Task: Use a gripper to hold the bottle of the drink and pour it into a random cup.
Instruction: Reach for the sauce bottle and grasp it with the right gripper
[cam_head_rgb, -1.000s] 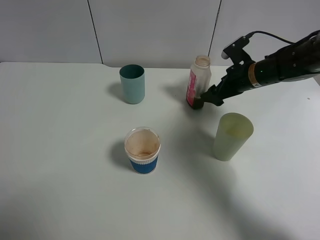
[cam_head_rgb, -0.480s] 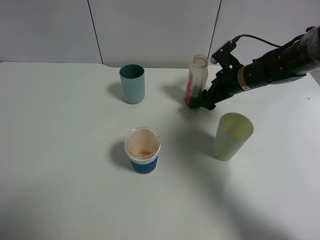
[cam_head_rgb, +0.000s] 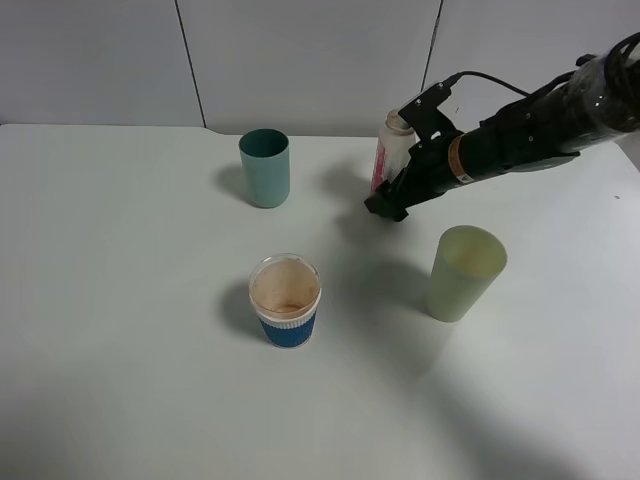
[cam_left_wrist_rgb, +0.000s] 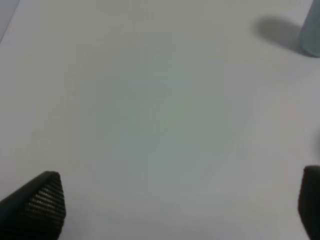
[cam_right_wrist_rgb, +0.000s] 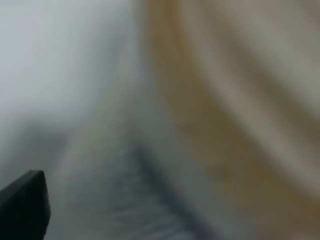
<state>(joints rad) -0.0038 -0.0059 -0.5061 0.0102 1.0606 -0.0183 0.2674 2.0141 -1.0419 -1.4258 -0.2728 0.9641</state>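
The bottle (cam_head_rgb: 394, 146), translucent white with a pink-red label and no cap, stands upright at the back of the table. My right gripper (cam_head_rgb: 388, 205) reaches in from the right, and its black jaws cover the bottle's lower part. The jaws stand wide, and I cannot tell whether they touch it. The right wrist view is a close blur of pale and brown, with one black fingertip (cam_right_wrist_rgb: 22, 206) showing. The cup (cam_head_rgb: 285, 300), white with a blue band and a brown-stained inside, stands nearer the front. My left gripper (cam_left_wrist_rgb: 175, 207) hangs open over bare table.
A teal cup (cam_head_rgb: 265, 167) stands at the back left, and its edge also shows as the teal cup (cam_left_wrist_rgb: 312, 30) in the left wrist view. A taller pale green cup (cam_head_rgb: 465, 272) stands just in front of the right arm. The white table (cam_head_rgb: 120, 300) meets a wall behind.
The right arm has swung left and lower, so its gripper now hides the bottle's base instead of sitting beside it. The cups have not moved.
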